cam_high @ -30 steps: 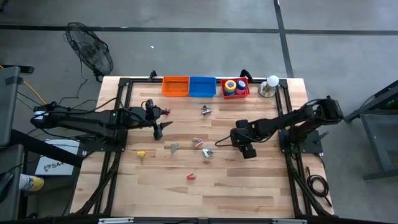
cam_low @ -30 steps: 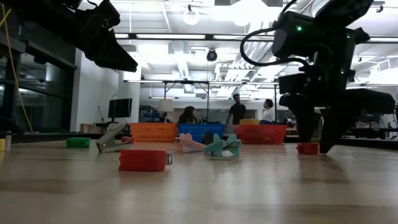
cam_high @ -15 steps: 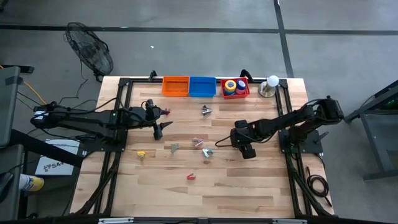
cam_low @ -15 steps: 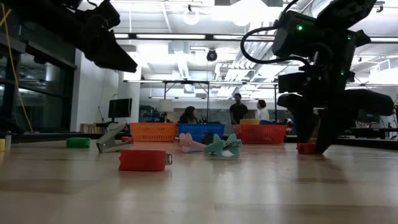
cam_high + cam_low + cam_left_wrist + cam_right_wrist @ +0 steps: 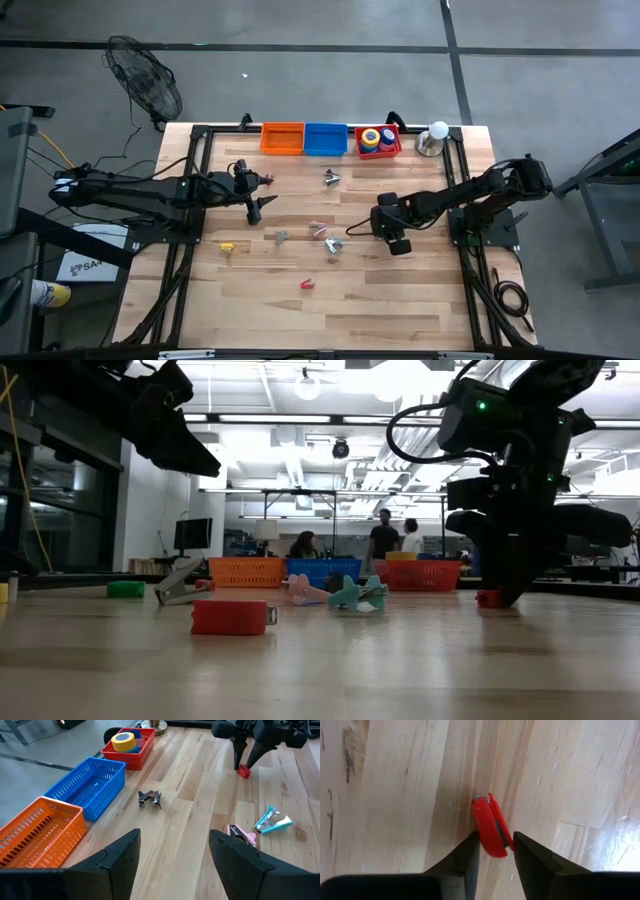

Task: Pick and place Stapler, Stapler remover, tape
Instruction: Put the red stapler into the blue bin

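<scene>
Stapler remover [image 5: 491,826], the small red one, is seen lying on the table [image 5: 400,300] directly between the fingertips of the right gripper [image 5: 496,845], well apart from the red basket [image 5: 380,148] and on the near side of it. It is pinched across its thin width by the two dark fingers, whose pads touch both flanks; its long axis runs forward, away from the wrist. Finishing the close is judged to be the next step. The left gripper [image 5: 172,852] is held spread, hovering far off, nearer the orange basket [image 5: 282,138].
</scene>
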